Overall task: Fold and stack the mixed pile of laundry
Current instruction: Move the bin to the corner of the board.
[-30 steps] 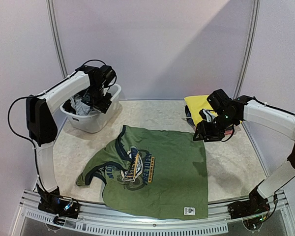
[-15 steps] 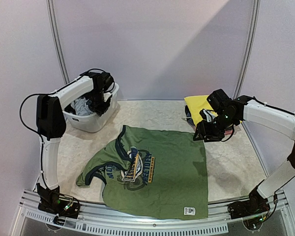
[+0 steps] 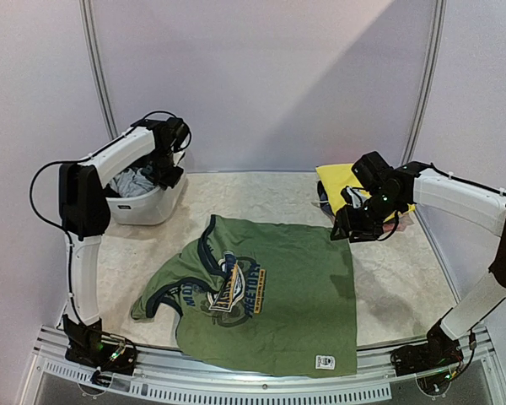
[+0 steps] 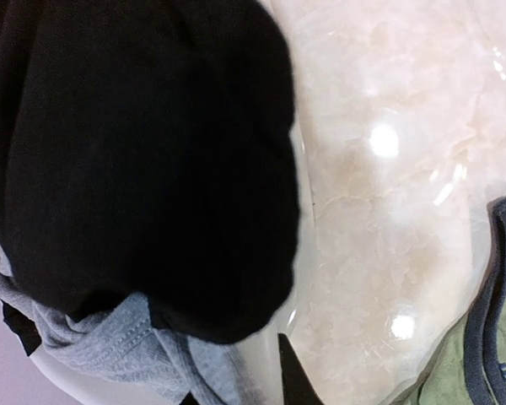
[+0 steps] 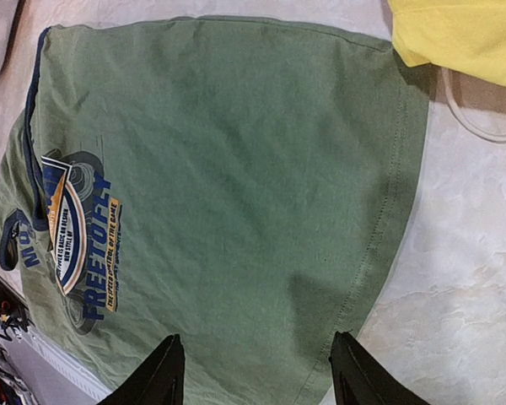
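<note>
Top: left gripper in white tub, far left; right gripper over far-right corner of olive T-shirt, flat mid-table. Left wrist: black garment and grey piece fill left part of view; jaw gap cannot be told. Right wrist: jaws wide, empty.

We find bare counter open between the white tub at far left and the yellow garment at far right. The olive-green T-shirt blankets the near middle, and black cloth crowds the tub.
</note>
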Robot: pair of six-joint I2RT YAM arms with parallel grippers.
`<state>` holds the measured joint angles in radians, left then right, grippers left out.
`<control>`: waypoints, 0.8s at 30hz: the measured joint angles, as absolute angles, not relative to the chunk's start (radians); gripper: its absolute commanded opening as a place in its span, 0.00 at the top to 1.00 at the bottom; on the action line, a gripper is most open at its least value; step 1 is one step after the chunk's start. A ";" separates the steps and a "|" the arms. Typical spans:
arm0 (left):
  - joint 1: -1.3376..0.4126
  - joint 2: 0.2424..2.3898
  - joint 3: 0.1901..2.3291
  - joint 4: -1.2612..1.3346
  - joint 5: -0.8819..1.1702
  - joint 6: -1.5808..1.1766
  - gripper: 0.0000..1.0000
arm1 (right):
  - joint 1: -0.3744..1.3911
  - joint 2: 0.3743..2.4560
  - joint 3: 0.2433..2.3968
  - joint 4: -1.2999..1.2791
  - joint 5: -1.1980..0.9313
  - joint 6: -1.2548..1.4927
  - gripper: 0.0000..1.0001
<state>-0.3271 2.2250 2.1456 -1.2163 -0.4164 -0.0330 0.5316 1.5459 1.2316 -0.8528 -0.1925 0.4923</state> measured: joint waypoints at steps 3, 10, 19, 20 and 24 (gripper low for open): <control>-0.308 2.223 2.146 -1.234 -0.424 -0.076 1.00 | 0.532 1.546 1.232 -0.854 -0.192 0.489 0.40; -0.262 2.224 2.152 -1.289 -0.435 -0.133 0.83 | 0.532 1.533 1.218 -0.862 -0.183 0.480 0.40; -0.252 2.222 2.153 -1.349 -0.402 -0.289 0.33 | 0.532 1.449 1.130 -0.876 -0.164 0.471 0.40; -0.253 2.219 2.154 -1.349 -0.404 -0.300 0.31 | 0.532 1.437 1.111 -0.875 -0.165 0.470 0.40; -0.255 2.188 2.173 -1.353 -0.404 -0.323 0.20 | 0.532 1.414 1.047 -0.876 -0.172 0.471 0.39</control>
